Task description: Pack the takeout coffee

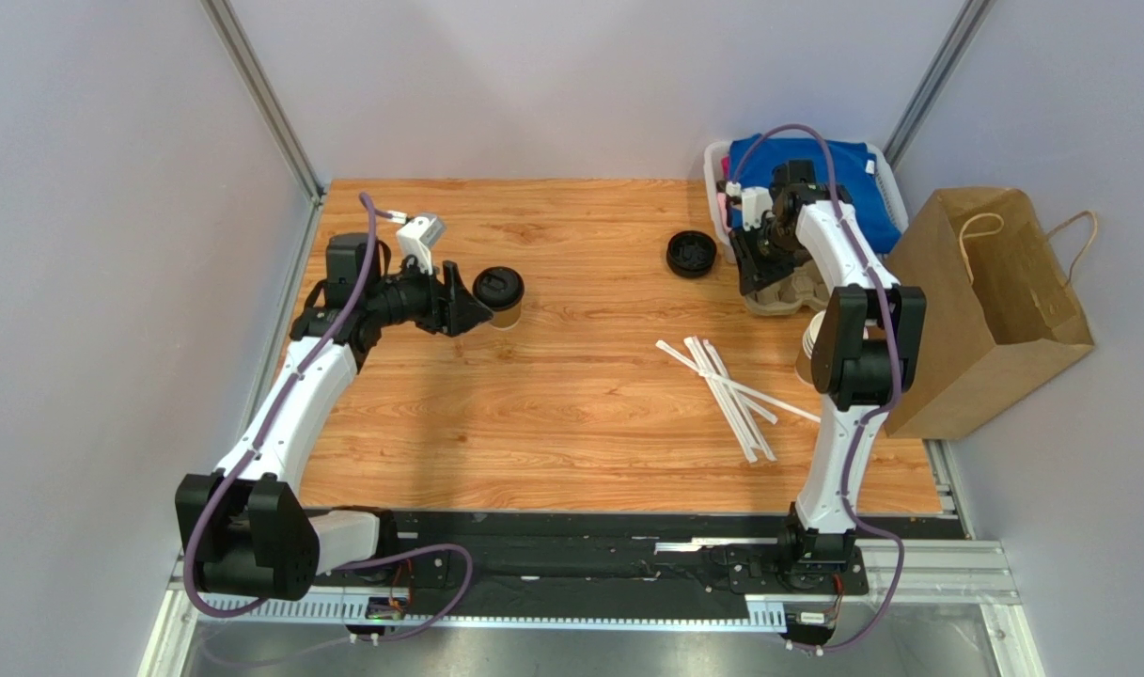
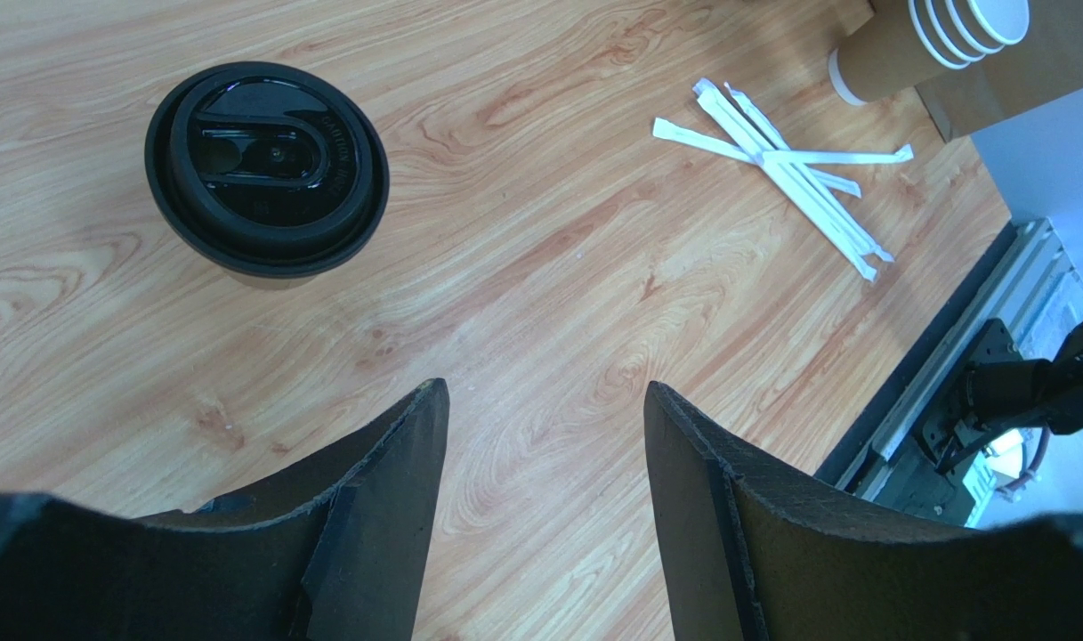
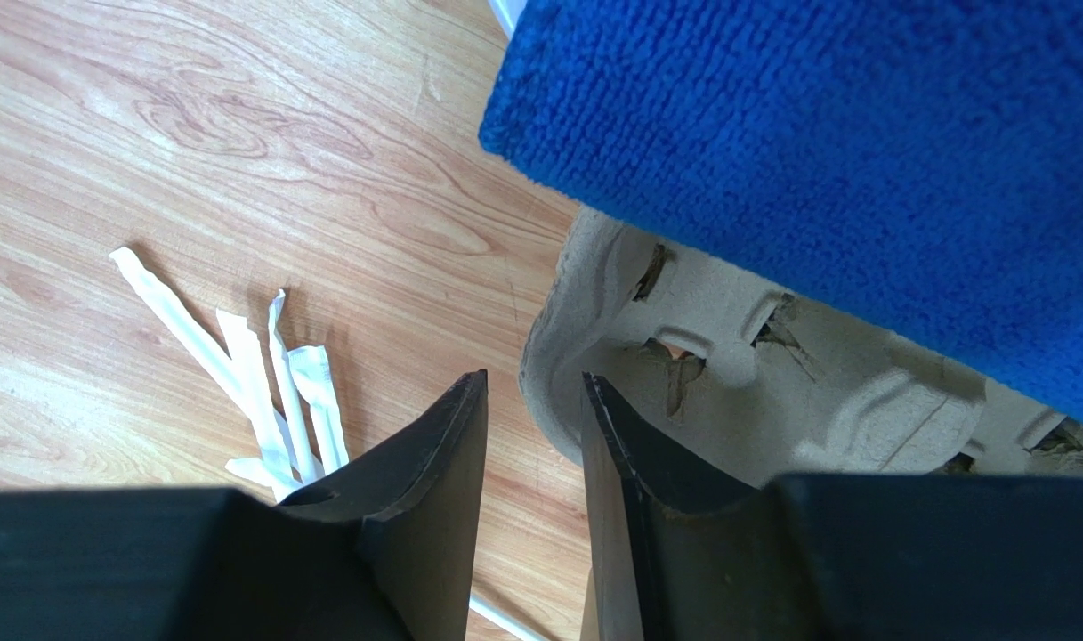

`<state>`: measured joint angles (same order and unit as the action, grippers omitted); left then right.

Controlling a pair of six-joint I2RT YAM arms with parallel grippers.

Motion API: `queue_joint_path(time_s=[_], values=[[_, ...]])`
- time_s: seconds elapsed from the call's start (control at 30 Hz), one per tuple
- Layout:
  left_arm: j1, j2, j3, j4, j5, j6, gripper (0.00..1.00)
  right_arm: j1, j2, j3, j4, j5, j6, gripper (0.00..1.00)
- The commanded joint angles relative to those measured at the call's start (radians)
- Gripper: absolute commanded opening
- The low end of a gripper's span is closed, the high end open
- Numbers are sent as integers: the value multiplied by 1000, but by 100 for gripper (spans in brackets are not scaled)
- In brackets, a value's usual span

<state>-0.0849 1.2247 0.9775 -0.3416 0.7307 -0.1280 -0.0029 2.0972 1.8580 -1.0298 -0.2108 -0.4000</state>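
The takeout coffee, a small paper cup with a black lid, stands upright on the wooden table at the left. In the left wrist view it is ahead and to the left of my fingers. My left gripper is open and empty, just left of the cup and not touching it; it also shows in the left wrist view. My right gripper hovers at the back right over a pulp cup carrier. Its jaws stand narrowly apart at the carrier's rim and hold nothing.
A loose black lid lies at the back centre. Wrapped straws lie right of centre. A brown paper bag stands at the right edge. A blue cloth sits in a white bin. A stack of unlidded cups lies by the bag.
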Motion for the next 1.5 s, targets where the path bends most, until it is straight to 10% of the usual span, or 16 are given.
queue_joint_path(time_s=[0.0,0.53,0.7,1.43,1.47], values=[[-1,-17,29,4,4,7,64,-2,21,12,36,10,20,35],[-1,-13,27,9,7,4,64,-2,9,1,34,5,16,20],[-1,-5,29,10,7,5,64,-2,9,12,33,2,26,0],[-1,12,35,16,15,1,64,-25,-69,24,-1,-55,107,0],[-1,10,36,19,12,-1,64,-22,-62,26,-3,-42,109,11]])
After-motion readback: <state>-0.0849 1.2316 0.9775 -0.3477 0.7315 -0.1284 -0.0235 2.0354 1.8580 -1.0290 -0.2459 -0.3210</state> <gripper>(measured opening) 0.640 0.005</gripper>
